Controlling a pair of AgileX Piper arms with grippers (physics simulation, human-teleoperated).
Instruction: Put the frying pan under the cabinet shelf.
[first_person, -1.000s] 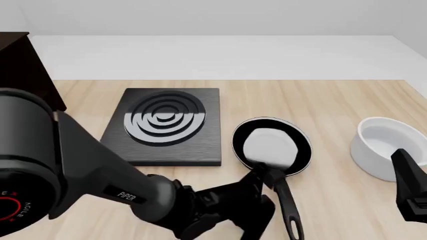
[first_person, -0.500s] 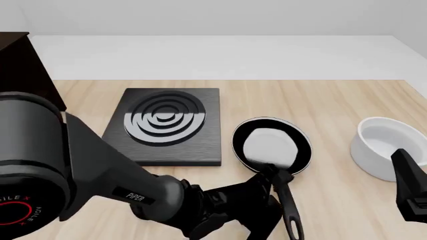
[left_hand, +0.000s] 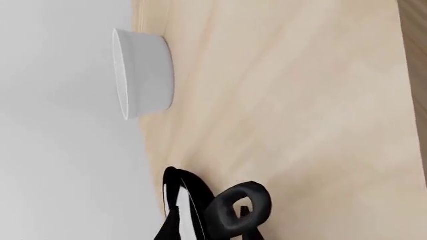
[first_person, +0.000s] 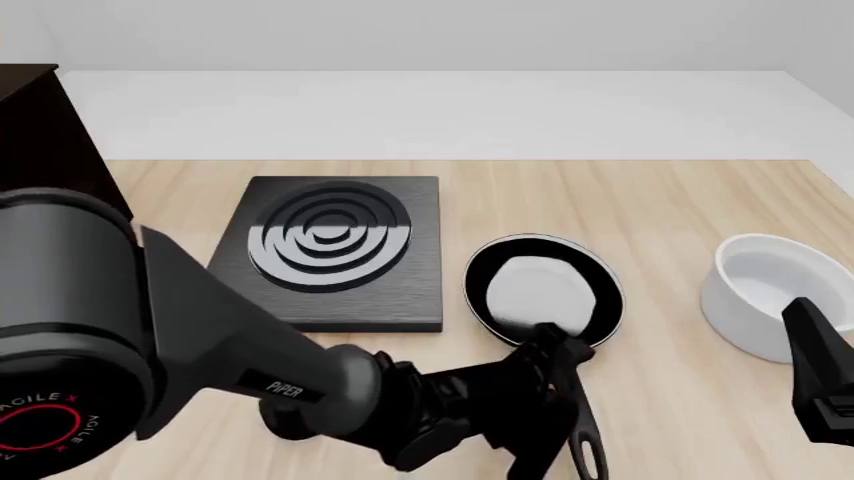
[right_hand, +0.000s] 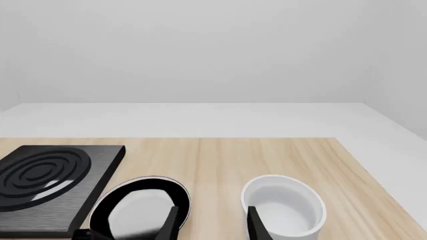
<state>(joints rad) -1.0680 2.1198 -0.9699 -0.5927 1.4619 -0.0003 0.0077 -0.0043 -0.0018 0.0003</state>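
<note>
Frying pan (first_person: 543, 292): flat on bench (first_person: 641, 210), just right of hotplate (first_person: 331, 250), left of white bowl (first_person: 767, 295). Cabinet shelf (first_person: 47, 140): far left edge. My left tool (first_person: 554, 395): over pan handle, grip state unclear. My right tool (right_hand: 210, 222): fingers apart, holding nothing.

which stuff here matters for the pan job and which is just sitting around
Part of the job: pan, cabinet at the far left edge, left gripper over the pan's handle.

Just lying about: hotplate, white bowl, idle right gripper.
</note>
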